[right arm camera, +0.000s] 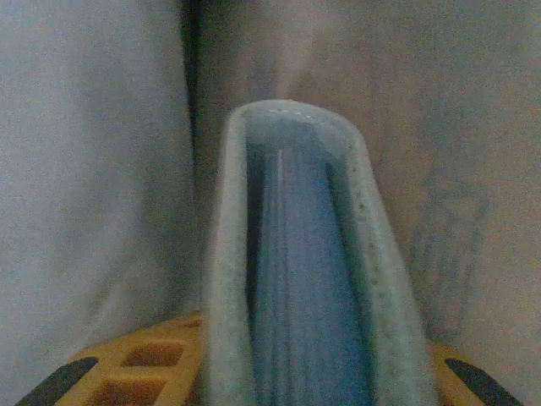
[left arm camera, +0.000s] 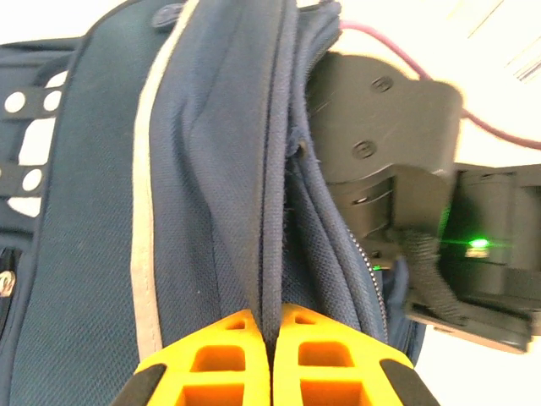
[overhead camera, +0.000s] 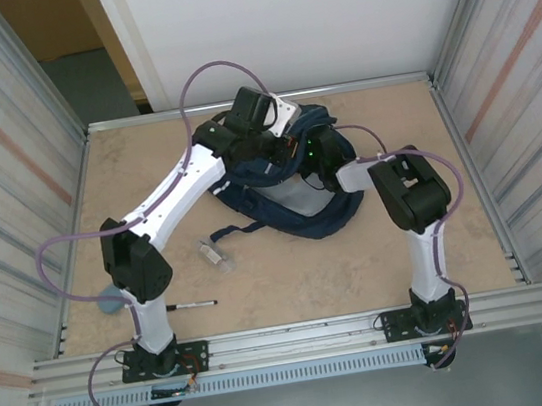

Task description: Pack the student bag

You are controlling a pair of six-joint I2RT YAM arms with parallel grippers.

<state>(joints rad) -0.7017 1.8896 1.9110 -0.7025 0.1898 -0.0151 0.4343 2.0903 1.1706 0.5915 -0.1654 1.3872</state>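
- Shows the student bag [overhead camera: 338, 216], navy fabric, slumped on the beige table [overhead camera: 292, 281] at its far middle, with both arms reaching in.
- Sets its long axis, as far as the top view tells, on a slant from far left to near right, with dark straps [overhead camera: 240, 232] trailing toward the near left.
- Catches, at the left edge of the left wrist view, a white patch [left arm camera: 38, 139] crossed by dark bands, and beside it a pale reflective stripe [left arm camera: 144, 254] running lengthwise up the frame alongside the zip seam.
- Finds the left gripper [left arm camera: 270, 326] clenched tight on a fold of the bag's navy fabric, its orange fingers [left arm camera: 224, 359] pressed together over a dark piped edge.
- Finds the right gripper [right arm camera: 287, 385] down inside the bag's mouth, against pale grey lining [right arm camera: 84, 169], with a green light [left arm camera: 478, 245] glowing on its black wrist.
- Frames a slim pale-blue folder [right arm camera: 296, 254] standing on edge between the right claw's yellow fingers; cannot tell whether it is gripped or let go.
- Leaves a black pen [overhead camera: 192, 304] lying crosswise near the left arm's base, and a small clear object [overhead camera: 215, 251] just beside the strap ends.
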